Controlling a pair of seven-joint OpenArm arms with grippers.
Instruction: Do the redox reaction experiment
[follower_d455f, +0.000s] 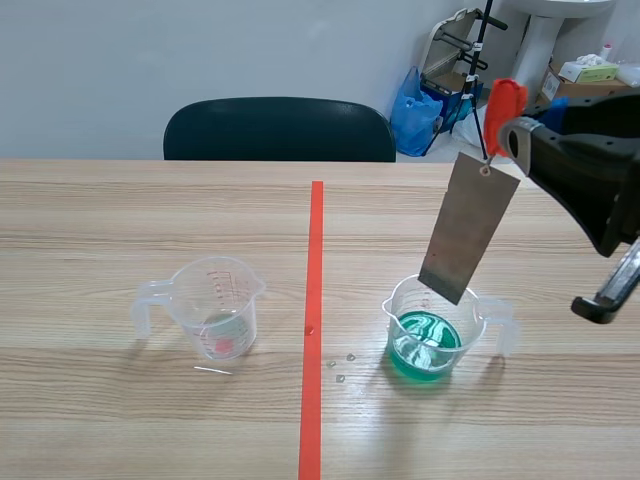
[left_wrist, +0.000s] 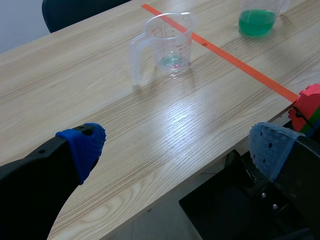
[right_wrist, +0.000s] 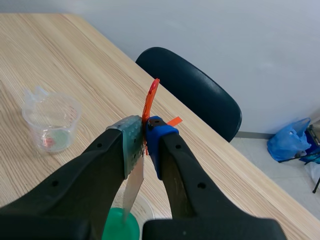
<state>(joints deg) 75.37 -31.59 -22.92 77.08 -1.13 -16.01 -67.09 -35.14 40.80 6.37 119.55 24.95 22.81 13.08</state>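
Plate of grey metal (follower_d455f: 470, 228) hangs by its top end from the right gripper (right_wrist: 145, 136), whose pads are clamped on the orange tag (follower_d455f: 503, 108) fixed there. Its long axis runs steeply downward, tilted so that the top leans toward the right arm. The lower corner sits at the mouth of the handled beaker (follower_d455f: 478, 322) directly under it. That corner looks clear of the green liquid (follower_d455f: 425, 345), though I cannot tell whether it is already inside the rim. The coming move looks like a short drop along the plate's own axis, and the tilt risks catching the rim. Across the red tape line (follower_d455f: 315, 300) stands the second beaker (follower_d455f: 215, 305), nearly empty. The left gripper (left_wrist: 177, 147) hangs off the table's near edge, fingers spread wide and holding nothing, much farther from the plate.
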